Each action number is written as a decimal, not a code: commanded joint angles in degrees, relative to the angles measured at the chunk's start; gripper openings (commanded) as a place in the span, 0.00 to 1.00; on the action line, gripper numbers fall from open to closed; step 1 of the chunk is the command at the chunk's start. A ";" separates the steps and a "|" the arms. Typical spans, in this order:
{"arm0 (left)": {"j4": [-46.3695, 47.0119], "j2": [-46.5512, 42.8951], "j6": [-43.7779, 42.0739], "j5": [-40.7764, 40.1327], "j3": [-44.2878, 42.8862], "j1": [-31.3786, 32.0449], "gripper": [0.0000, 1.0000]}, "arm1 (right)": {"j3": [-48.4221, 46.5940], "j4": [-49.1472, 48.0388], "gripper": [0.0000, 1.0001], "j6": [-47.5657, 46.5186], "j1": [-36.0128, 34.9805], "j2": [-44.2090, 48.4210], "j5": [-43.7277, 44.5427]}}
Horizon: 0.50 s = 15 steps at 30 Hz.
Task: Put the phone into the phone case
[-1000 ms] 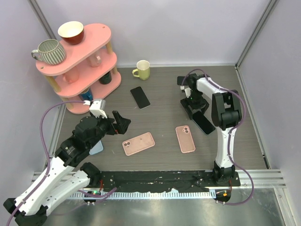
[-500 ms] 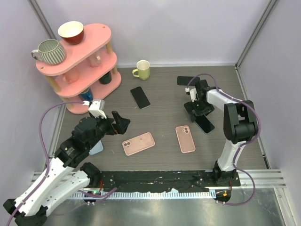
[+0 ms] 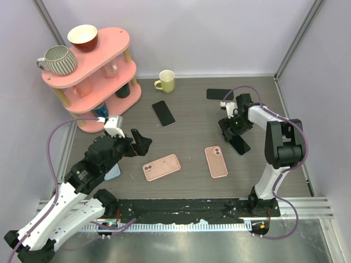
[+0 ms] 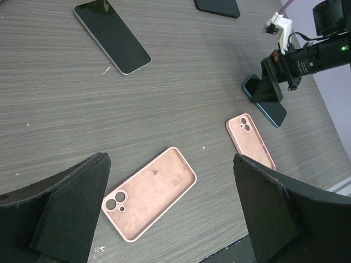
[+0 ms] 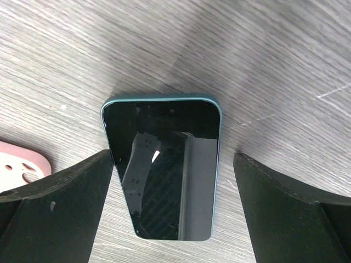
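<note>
Right gripper (image 3: 233, 127) pointed down, fingers spread wide astride teal phone (image 5: 163, 171); left gripper (image 4: 173, 211) hovered, likewise spread, near pink case (image 4: 151, 193).

On my wood table (image 3: 192, 118): two pink cases (image 3: 161, 166), a teal phone (image 5: 162, 164), two black phones (image 3: 163, 113), yellow mug (image 3: 165, 81), pink shelf (image 3: 118, 39).

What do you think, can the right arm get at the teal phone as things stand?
Probably yes. The right gripper hangs open directly over the teal phone, one finger on each side. Nothing lies on the phone, and the pink case sits apart.
</note>
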State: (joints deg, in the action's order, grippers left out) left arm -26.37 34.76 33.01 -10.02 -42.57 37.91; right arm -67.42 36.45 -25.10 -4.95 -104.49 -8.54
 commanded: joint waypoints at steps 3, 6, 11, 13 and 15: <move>2.73 0.66 0.38 -0.17 -0.06 0.06 1.00 | -0.26 1.43 0.96 0.05 1.96 0.17 -1.05; 2.90 0.39 0.38 -0.35 0.03 0.06 1.00 | -0.35 1.26 0.93 0.49 1.79 -1.85 -1.22; 2.64 -0.22 0.38 -1.05 0.20 0.06 1.00 | 0.45 -0.67 0.91 1.72 1.17 -3.44 -1.22; 2.73 -0.13 0.38 -1.05 0.20 0.06 1.00 | -0.08 -0.85 0.90 2.69 0.73 -3.88 -0.78; 2.90 -0.14 0.47 -0.70 0.20 0.06 1.00 | -0.96 -0.94 0.87 3.65 -0.14 -4.23 0.00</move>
State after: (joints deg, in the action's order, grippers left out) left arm -26.37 35.11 33.01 -10.04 -42.39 37.91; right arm -67.96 36.45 -24.03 -3.70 -105.25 -7.62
